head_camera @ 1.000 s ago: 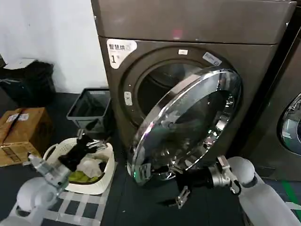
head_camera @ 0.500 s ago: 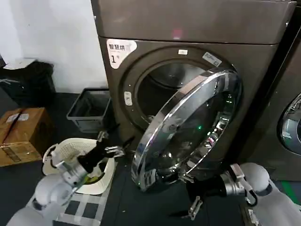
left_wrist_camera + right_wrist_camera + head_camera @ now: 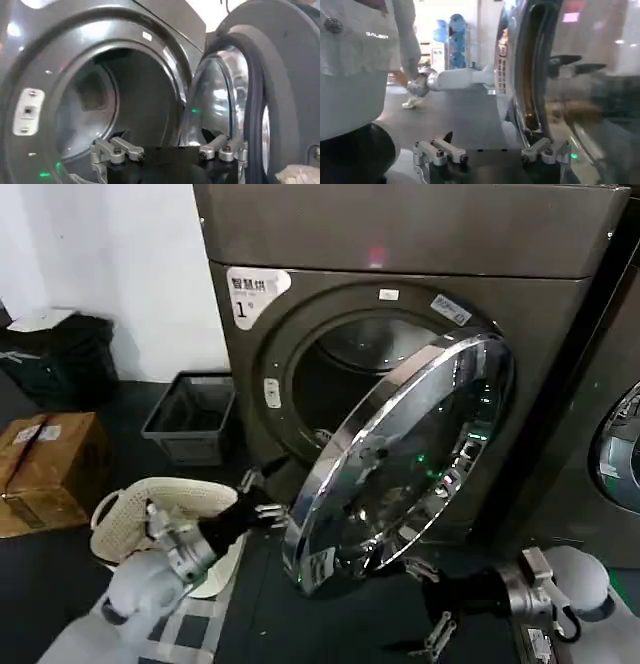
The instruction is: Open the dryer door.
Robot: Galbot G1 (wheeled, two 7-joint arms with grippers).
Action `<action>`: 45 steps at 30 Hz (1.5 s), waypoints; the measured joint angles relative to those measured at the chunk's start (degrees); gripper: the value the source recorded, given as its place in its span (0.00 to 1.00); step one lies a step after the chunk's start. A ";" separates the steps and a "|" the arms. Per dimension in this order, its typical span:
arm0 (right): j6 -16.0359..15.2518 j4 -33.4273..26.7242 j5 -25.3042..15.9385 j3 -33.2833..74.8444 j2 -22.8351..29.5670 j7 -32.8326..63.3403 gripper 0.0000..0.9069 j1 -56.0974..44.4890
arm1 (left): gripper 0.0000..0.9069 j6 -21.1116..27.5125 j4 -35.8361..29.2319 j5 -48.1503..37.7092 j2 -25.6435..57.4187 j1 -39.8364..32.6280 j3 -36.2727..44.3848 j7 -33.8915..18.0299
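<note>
From the head view we see the dryer [image 3: 400,244], a big bronze-grey machine, with its door [image 3: 400,454] swung partway out. The door hangs by its right side, and its left edge sticks out toward us, so the dark drum hole shows behind it. Our left gripper [image 3: 262,496] is low down, just beside the door's free edge, with its fingers spread and holding nothing. Our right gripper [image 3: 430,604] is under the bottom of the door, also spread and empty. A white basket [image 3: 130,509] sits on the floor by the left arm. A white sticker [image 3: 256,290] on the dryer says "1" under some small writing we cannot read.

In the left wrist view, the spread fingers [image 3: 117,150] point at the open drum, and the inside face of the door [image 3: 250,85] stands near them on one side.

In the right wrist view, the open fingers [image 3: 440,150] sit close to the door's shiny rim [image 3: 527,75]. Our body shows the word "GALBOT" [image 3: 376,34].

We think the door is about half open. The next move looks like a push from the left gripper on the inside of the door, to swing it wide.
</note>
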 joint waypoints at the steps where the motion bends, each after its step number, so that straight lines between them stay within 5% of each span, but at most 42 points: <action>1: 0.01 -0.26 0.18 0.58 0.13 0.14 1.00 -0.24 | 1.00 0.02 0.03 0.00 0.01 -0.10 0.25 0.05; 21: 0.24 -4.67 2.15 16.81 2.63 1.97 1.00 -5.97 | 1.00 0.24 -2.21 -0.06 0.80 -1.61 6.30 1.85; 37: 1.50 -9.50 -0.84 38.65 6.33 3.19 1.00 -10.47 | 1.00 0.28 -5.86 0.12 2.88 -3.56 12.37 1.96; 45: 1.64 -11.22 2.04 51.32 8.41 6.66 1.00 -12.42 | 1.00 0.28 -5.91 0.94 2.81 -6.02 17.39 1.93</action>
